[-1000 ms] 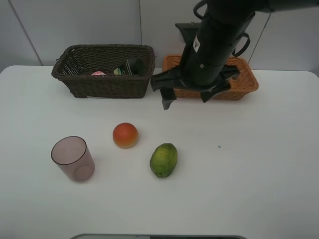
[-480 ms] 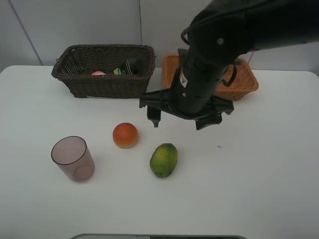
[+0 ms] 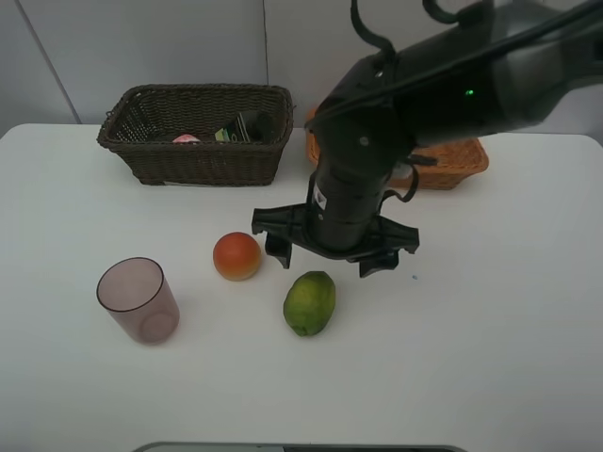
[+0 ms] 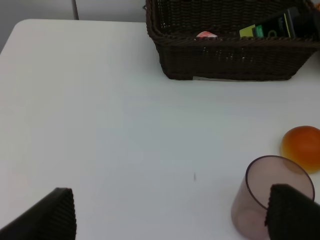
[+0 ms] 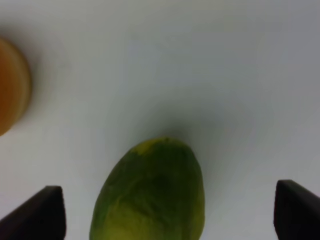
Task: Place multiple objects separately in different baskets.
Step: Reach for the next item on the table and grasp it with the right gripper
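The right arm (image 3: 358,179) hangs low over the desk (image 3: 490,339). The right fingers (image 5: 40,217) are spread wide and gripping nothing, just above the green fruit (image 3: 309,302), with one finger off to each side of it in the wrist view. As far as I can tell they're not touching it.

The green fruit lies on the desk near the middle. The red-orange fruit (image 3: 236,255) is just beside it to the left, and the purple-pink cup (image 3: 138,299) stands upright further left.

The left fingers (image 4: 50,217) are spread wide too, holding nothing, and they are high up, well away from the cup.

At the back, the dark basket (image 3: 207,162) has a bit of the pink bottle (image 3: 187,138) and the dark green bottle (image 3: 243,125) showing inside. The light basket (image 3: 457,162) next to it is mostly hidden behind the arm.
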Robot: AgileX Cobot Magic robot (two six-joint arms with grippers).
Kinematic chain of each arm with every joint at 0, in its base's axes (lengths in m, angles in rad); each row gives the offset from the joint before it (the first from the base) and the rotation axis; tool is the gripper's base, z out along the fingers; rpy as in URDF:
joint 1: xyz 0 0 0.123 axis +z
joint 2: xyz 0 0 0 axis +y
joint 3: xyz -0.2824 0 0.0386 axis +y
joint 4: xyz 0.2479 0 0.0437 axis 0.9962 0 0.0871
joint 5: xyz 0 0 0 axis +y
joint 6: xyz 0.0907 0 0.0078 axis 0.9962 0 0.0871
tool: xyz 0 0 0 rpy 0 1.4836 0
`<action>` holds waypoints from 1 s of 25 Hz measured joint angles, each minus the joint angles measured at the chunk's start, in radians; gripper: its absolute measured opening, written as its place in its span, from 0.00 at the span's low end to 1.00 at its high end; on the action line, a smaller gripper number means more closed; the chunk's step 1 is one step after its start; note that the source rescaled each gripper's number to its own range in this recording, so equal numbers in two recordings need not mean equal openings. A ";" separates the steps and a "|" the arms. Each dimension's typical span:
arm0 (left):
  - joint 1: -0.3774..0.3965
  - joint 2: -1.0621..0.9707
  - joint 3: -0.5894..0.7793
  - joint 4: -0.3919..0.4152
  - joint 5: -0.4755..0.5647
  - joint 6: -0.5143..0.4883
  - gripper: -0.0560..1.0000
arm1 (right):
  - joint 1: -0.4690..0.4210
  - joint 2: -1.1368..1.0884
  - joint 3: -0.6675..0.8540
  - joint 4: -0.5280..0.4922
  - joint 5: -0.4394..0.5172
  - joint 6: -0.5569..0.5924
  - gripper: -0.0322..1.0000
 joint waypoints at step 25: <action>0.000 0.000 0.000 0.000 0.000 0.000 0.98 | 0.016 0.088 0.042 0.078 -0.110 0.042 0.81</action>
